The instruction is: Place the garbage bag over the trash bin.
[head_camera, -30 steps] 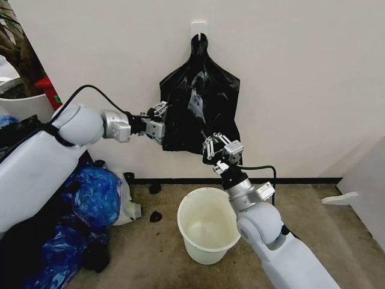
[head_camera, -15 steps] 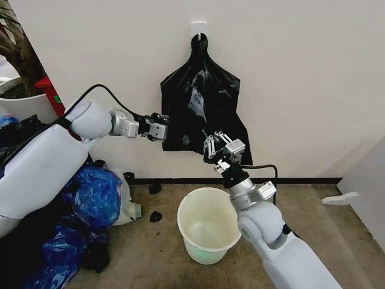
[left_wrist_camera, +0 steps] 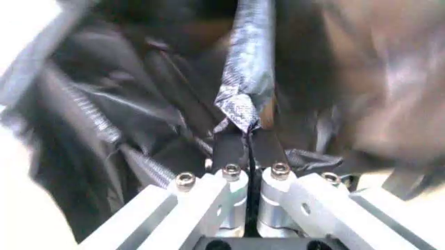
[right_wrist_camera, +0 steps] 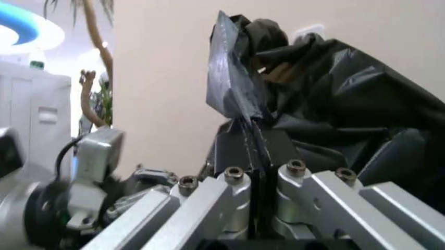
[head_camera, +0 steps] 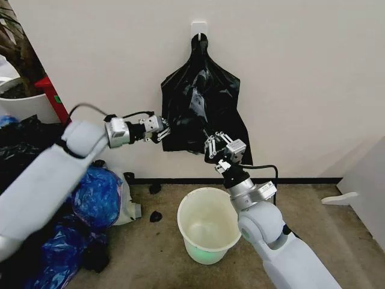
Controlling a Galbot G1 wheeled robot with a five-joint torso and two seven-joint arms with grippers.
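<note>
A black bag bundle [head_camera: 198, 99] hangs by its neck from a white wall hook [head_camera: 199, 27]. The garbage bag's light grey film [left_wrist_camera: 243, 99] is pinched at the bundle's lower edge; in the head view I cannot separate it from the bundle. My left gripper [head_camera: 163, 133] is shut on the lower left edge, with a fold standing up between its fingers [left_wrist_camera: 248, 136]. At the lower right edge my right gripper [head_camera: 210, 148] is shut on another fold [right_wrist_camera: 230, 88], jaws together [right_wrist_camera: 254, 133]. The cream-white trash bin [head_camera: 207, 253] stands open on the floor below the right gripper.
A heap of blue and black bags [head_camera: 90, 198] lies on the floor at the left. Behind it stand a white plant pot [head_camera: 24, 105] and a red object [head_camera: 51, 93]. Small black scraps [head_camera: 155, 215] lie near the bin. A white fitting [head_camera: 340, 198] sits at the right.
My left arm has dropped its elbow and its gripper has turned and shut on the bag's lower left edge. The right gripper has stayed nearly still on the lower right edge.
</note>
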